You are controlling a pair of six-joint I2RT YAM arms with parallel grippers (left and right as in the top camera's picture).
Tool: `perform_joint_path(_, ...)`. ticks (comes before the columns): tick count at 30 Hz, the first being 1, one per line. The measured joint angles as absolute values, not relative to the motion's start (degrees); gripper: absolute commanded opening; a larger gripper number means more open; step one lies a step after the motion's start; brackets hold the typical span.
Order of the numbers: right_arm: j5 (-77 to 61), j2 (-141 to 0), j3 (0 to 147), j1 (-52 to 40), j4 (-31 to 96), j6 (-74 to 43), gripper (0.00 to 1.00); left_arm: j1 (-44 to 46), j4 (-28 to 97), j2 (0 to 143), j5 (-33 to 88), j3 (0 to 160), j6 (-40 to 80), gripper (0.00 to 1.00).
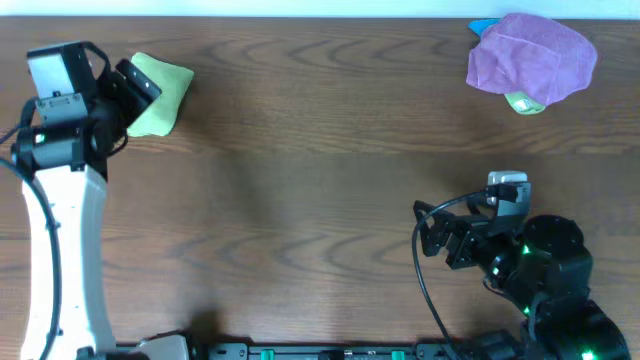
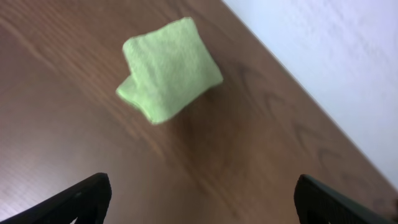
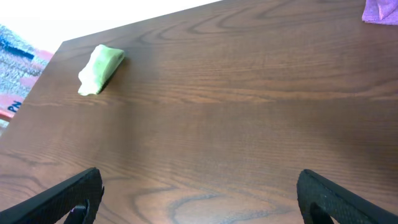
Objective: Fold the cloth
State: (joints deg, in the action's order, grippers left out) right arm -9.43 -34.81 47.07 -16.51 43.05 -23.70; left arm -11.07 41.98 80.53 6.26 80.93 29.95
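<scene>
The left gripper (image 2: 202, 202) gapes wide and empty, the one folded green cloth (image 2: 168, 68) lying just ahead of it, while the right gripper (image 3: 200, 198), equally spread, sits well apart from that and the one purple cloth (image 1: 530, 58).

I see a dark wood table (image 1: 320, 150). A folded green cloth (image 1: 160, 95) lies near its far left corner. At the far right, a crumpled purple cloth (image 1: 530, 58) is heaped over a blue scrap (image 1: 483, 27) and a green piece (image 1: 522, 102).
</scene>
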Motion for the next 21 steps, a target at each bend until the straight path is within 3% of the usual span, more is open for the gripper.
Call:
perform_joint_path(9, -9.43, -34.81, 47.07, -16.51, 43.05, -23.7, 0.99, -10.59, 45.32, 67.61, 5.61, 78.0, 21.47, 0.95)
perform_joint_path(21, -9.43, -34.81, 47.05, -16.51, 43.03, -23.7, 0.99, -9.08, 28.42, 38.65, 4.54, 44.56, 15.0, 0.95)
